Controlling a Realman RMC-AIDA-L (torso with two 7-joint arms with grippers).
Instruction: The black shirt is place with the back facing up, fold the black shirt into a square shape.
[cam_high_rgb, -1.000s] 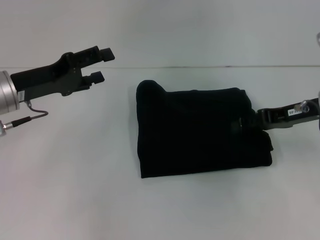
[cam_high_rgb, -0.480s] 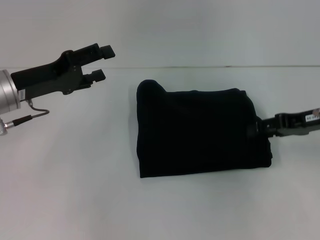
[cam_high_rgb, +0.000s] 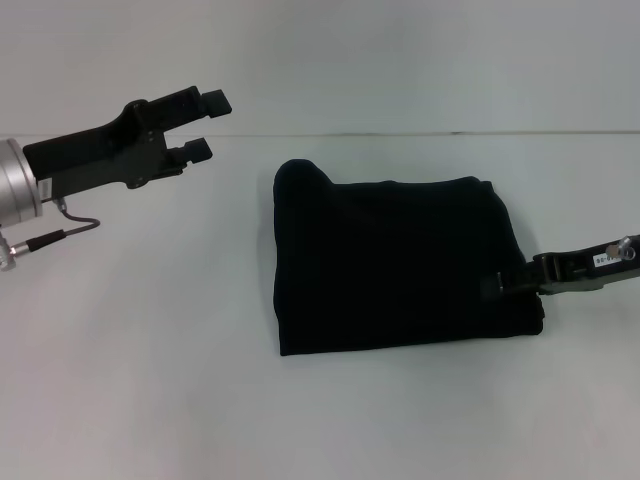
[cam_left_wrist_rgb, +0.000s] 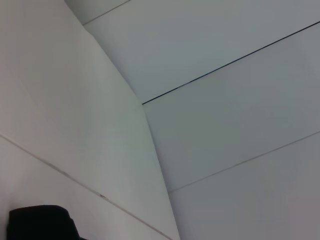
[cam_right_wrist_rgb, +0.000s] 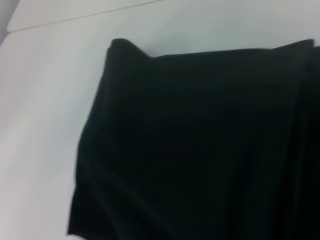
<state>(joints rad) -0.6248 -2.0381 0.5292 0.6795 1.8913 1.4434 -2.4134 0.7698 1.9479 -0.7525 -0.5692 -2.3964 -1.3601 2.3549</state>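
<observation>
One garment, two grippers, one work surface; entries follow.

Item 1: black shirt (cam_high_rgb: 400, 265), lying centre to centre-right of the head view on the white table (cam_high_rgb: 150, 380); already folded into a thick, roughly square-to-rectangular pad, edges mostly straight, one rounded lump standing proud at its upper left corner; no lettering shows, which fits a printed face tucked inside or underneath; in the right wrist view the shirt (cam_right_wrist_rgb: 200, 145) fills most of the frame, layered folds running along one side.

Item 2: right gripper (cam_high_rgb: 500, 285), entering low from the right edge of the head view, tip at the lower right edge of the shirt, apparently touching or just over the fabric; black on black, so whether the fingers are parted or have hold of cloth cannot be told; position suggests tidying or letting go of the last folded edge.

Item 3: left gripper (cam_high_rgb: 200, 125), upper left of the head view, raised well apart from the shirt; fingers parted with a clear gap, nothing between them; judged held clear so the other arm can work unhindered.

Status, as a judgement: fold near complete; the lumpy corner is the remaining flaw.
</observation>
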